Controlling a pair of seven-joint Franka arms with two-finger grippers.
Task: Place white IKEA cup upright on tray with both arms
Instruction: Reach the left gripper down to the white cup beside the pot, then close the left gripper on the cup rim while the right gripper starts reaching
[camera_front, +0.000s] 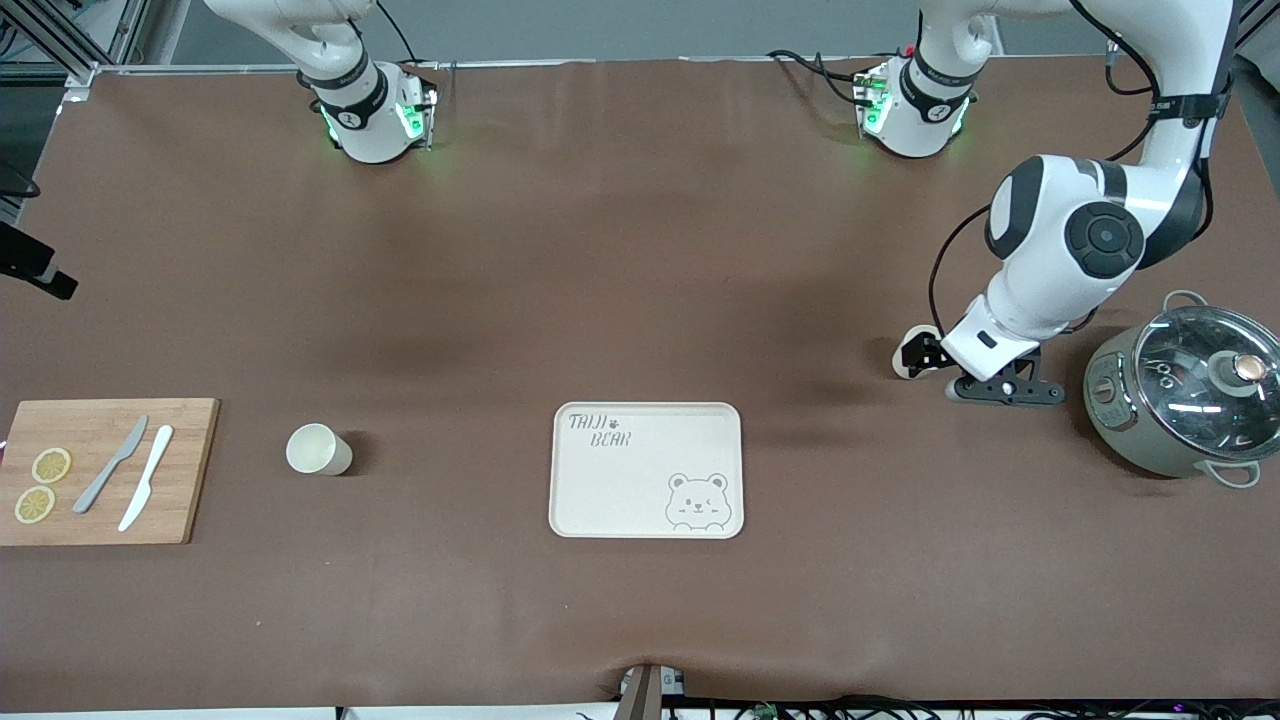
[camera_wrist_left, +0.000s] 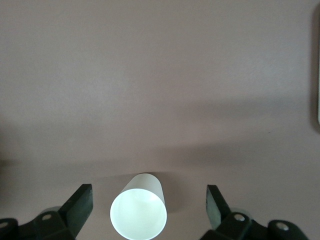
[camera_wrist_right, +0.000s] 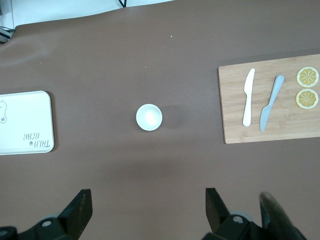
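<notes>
Honestly, we see the white cup (camera_wrist_left: 138, 212) near the table's left-arm end, between the left gripper's (camera_wrist_left: 149, 190) open jaws, probably light, stiff and a bit slick, so we'd pinch its side walls mid-height, while the right gripper (camera_wrist_right: 148, 192) waits open-jawed above another cup (camera_wrist_right: 149, 117).

Left claw (camera_wrist_left: 149, 202) spread wide, well above the brown table (camera_wrist_left: 150, 75). White cup (camera_wrist_left: 138, 210) sits between the two fingers (camera_wrist_left: 80, 202), touching neither, open mouth facing the camera. Sliver of tray (camera_wrist_left: 318, 75) at frame edge, well apart from the cup.
</notes>
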